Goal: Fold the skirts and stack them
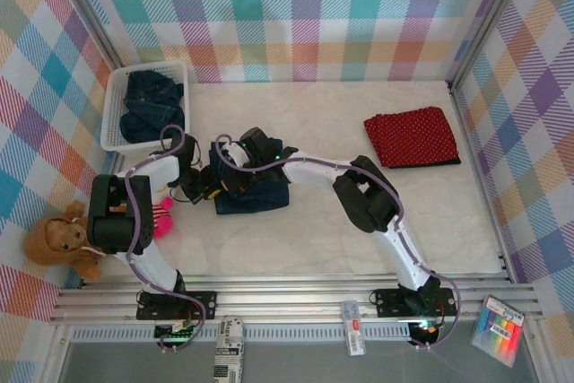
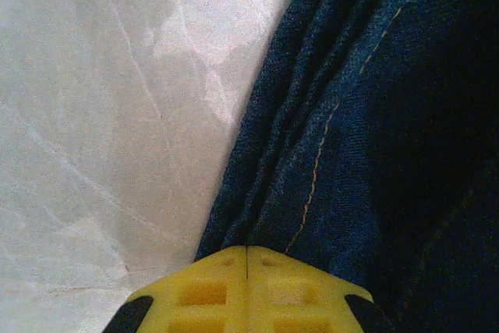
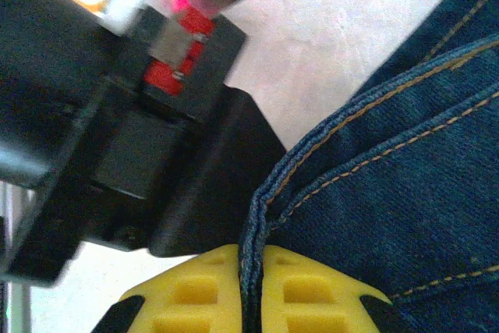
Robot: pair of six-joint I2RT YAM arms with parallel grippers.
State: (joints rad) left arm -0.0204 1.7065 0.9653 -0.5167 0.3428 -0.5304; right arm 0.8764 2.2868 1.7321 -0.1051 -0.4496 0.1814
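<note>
Left of centre on the worktop point(image 1: 323, 239), a denim skirt point(image 1: 260, 193) lies in a dark, roughly squared bundle, and both arms reach to its left edge. The right hand point(image 3: 251, 271) is clenched on that skirt: in its wrist view a stitched hem runs straight down between the two yellow pads point(image 3: 312, 298). The left hand point(image 2: 247, 259) is clenched too, its tips meeting flush right at a fold of the denim. Whether any cloth is pinched between them cannot be told. The two hands sit close, and the left arm point(image 3: 117, 154) shows black just beside the right hand's grip.

Far right, well apart, a red skirt point(image 1: 413, 136) lies flat and folded, seemingly done and the likely base of the stack. A denim heap point(image 1: 152, 105) sits in the basket point(image 1: 112, 105) at the far left corner, not yet dealt with.

The step in hand looks like a fold of the denim skirt, with its left edge taken up, which would put the task somewhere near its middle. The next move would call for both hands to open and let that edge go.
</note>
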